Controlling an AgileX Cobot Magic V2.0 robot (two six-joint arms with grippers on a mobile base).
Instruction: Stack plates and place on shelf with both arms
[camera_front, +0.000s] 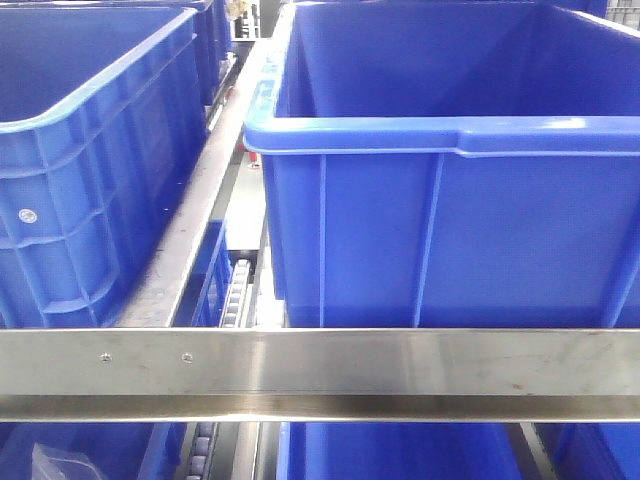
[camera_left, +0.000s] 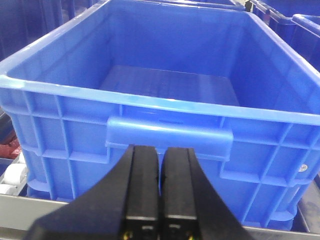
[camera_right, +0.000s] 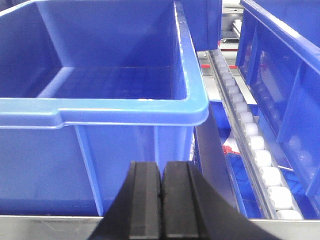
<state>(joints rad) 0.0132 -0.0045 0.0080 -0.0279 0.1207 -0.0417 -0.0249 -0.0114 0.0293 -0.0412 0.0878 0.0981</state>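
Bins on a rack, all blue plastic. In the front view, one large bin (camera_front: 440, 200) on the right and another bin (camera_front: 90, 170) on the left, with a steel rail (camera_front: 320, 365) running across just below them and a strip of small rollers (camera_front: 232, 290) in the gap between. More blue below the rail.

In the left wrist view, left gripper (camera_left: 160, 200) with both black fingers (camera_left: 142, 190) pressed together, nothing between them, pointed at the handle ledge (camera_left: 170, 132) of an open bin (camera_left: 160, 65) just ahead; bare ribbed floor inside.

In the right wrist view, right gripper (camera_right: 161, 205) likewise closed flat, holding nothing, facing the corner of a bin (camera_right: 100, 107). White rollers (camera_right: 255, 145) in a sloping track to its right, another bin wall (camera_right: 285, 60) beyond.

Plates not visible in any view; cannot tell where.
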